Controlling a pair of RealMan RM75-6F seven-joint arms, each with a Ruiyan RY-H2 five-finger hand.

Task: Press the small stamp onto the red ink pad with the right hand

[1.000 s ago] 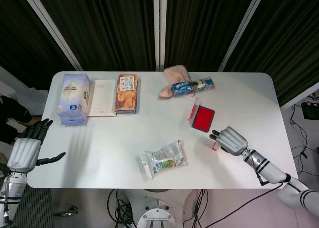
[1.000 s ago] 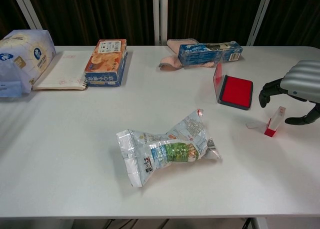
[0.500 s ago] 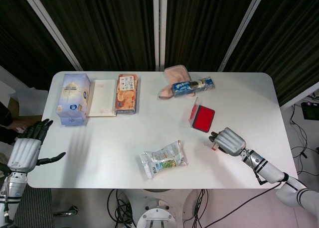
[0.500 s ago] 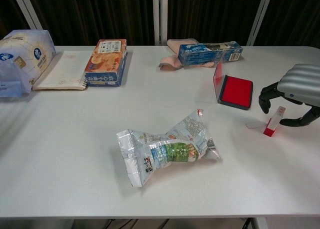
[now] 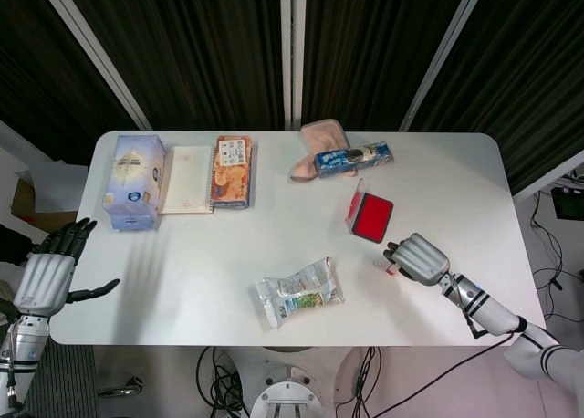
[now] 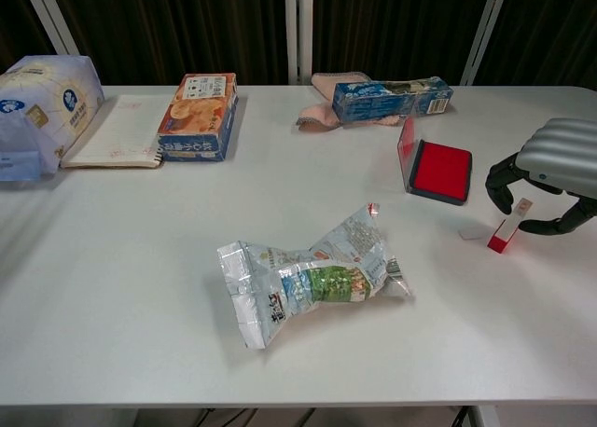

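My right hand (image 6: 550, 171) arches over the small clear stamp with a red base (image 6: 509, 227), fingers curled down either side of it; whether they touch it, I cannot tell. The stamp leans tilted on the white desk (image 6: 140, 287). The open red ink pad (image 6: 440, 171) lies just beyond my fingertips. My left hand (image 5: 50, 274) hangs spread, holding nothing, off the desk's left edge.

Even bright overhead light, white table (image 5: 201, 254) slightly glary, soft shadows under items, dark curtain (image 5: 182, 44) backdrop, both views sharp.
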